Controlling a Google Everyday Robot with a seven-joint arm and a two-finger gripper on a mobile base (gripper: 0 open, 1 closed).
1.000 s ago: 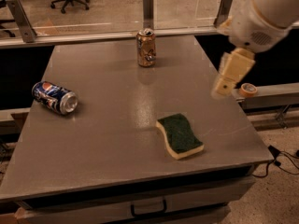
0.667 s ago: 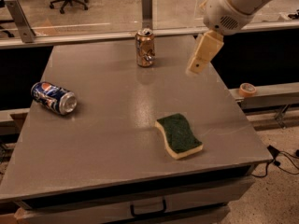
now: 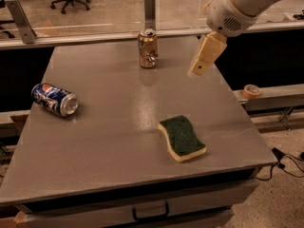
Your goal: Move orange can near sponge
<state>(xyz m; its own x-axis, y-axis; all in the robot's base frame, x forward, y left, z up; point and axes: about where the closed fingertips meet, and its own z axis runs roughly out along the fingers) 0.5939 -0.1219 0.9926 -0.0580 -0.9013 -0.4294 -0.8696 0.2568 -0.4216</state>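
Grey matte tabletop point(image 3: 104, 146) fills most of the frame, w/ a dark drawer front along its bottom edge. White rounded robot arm point(image 3: 237, 6) comes in from the upper right corner. Its cream-coloured gripper point(image 3: 198, 69) hangs tilted down-left, in the air over the table's upper right part, right of the orange can and apart from it, touching nothing. Whether it's clenched or released can't be told.

Wavy-edged sponge w/ dark green top and pale yellow foam body point(image 3: 182, 137) lies flat at lower right of ctr, green side up. Blue Pepsi can point(image 3: 54, 99) lies on its side at mid-left, silver end facing lower right. Copper-orange metallic drink can point(image 3: 148, 49) stands upright at top ctr near the table's far edge, well apart from the sponge. Small orange tape roll point(image 3: 251, 90) sits on a ledge beyond the table's right edge.
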